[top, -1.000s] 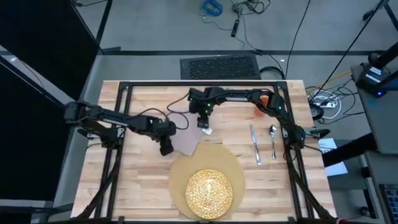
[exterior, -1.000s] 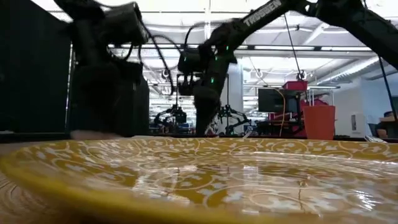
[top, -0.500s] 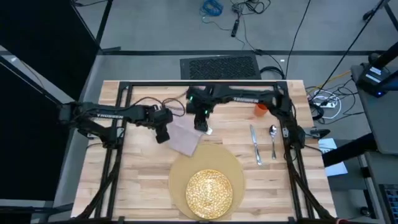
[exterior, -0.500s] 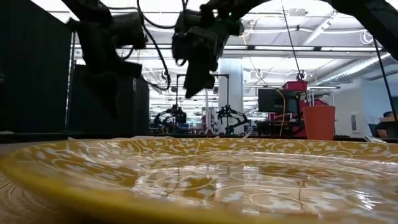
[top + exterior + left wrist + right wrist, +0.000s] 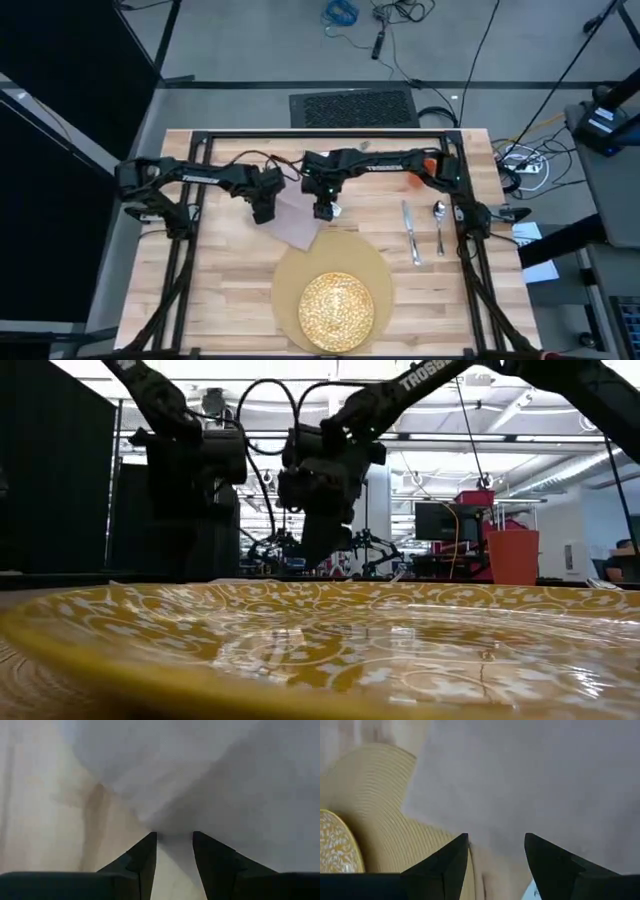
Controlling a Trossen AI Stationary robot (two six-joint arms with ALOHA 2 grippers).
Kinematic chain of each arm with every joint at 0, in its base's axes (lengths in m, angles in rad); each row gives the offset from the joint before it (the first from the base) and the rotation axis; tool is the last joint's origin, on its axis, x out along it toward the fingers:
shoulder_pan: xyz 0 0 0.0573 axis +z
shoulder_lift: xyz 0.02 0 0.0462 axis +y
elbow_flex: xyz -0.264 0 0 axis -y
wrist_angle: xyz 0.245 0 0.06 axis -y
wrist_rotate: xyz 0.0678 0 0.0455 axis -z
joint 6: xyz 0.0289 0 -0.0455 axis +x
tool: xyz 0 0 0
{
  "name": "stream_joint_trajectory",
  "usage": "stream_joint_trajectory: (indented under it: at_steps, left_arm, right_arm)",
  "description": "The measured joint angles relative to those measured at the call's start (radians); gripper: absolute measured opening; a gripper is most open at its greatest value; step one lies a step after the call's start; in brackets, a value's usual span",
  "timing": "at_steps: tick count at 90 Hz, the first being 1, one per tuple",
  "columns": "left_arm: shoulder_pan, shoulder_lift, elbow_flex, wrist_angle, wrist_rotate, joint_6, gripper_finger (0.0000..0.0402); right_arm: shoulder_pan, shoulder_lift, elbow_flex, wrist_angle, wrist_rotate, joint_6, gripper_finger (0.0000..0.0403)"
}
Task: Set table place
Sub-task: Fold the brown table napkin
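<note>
Left end effector [image 5: 264,210] moved onto napkin [image 5: 297,224]; plate [image 5: 336,310] on placemat [image 5: 285,290].

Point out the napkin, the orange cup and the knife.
napkin [image 5: 297,222], high view, middle of the cloth.
orange cup [image 5: 513,556], low view, side wall.
knife [image 5: 410,232], high view, mid-length of the longer silver piece.

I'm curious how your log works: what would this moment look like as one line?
left gripper: open, at napkin | right gripper: open, over napkin's far edge | plate: on placemat
</note>
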Motion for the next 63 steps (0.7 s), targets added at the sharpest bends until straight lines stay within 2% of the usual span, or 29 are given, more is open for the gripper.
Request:
stream_joint_trajectory:
  at_steps: [30,58,63]
  left_arm:
    - [-0.014,0.008,0.002,-0.019,0.022,-0.042,0.0115]
    - [-0.112,0.008,0.002,-0.022,0.109,-0.122,0.0115]
    - [-0.130,0.008,0.003,-0.017,0.115,-0.137,0.0115]
  right_arm:
    - [-0.035,0.014,-0.096,0.107,0.037,0.011,0.0183]
    - [-0.075,0.015,-0.087,0.189,0.177,-0.008,0.0183]
    - [-0.079,0.016,-0.087,0.193,0.176,-0.016,0.0183]
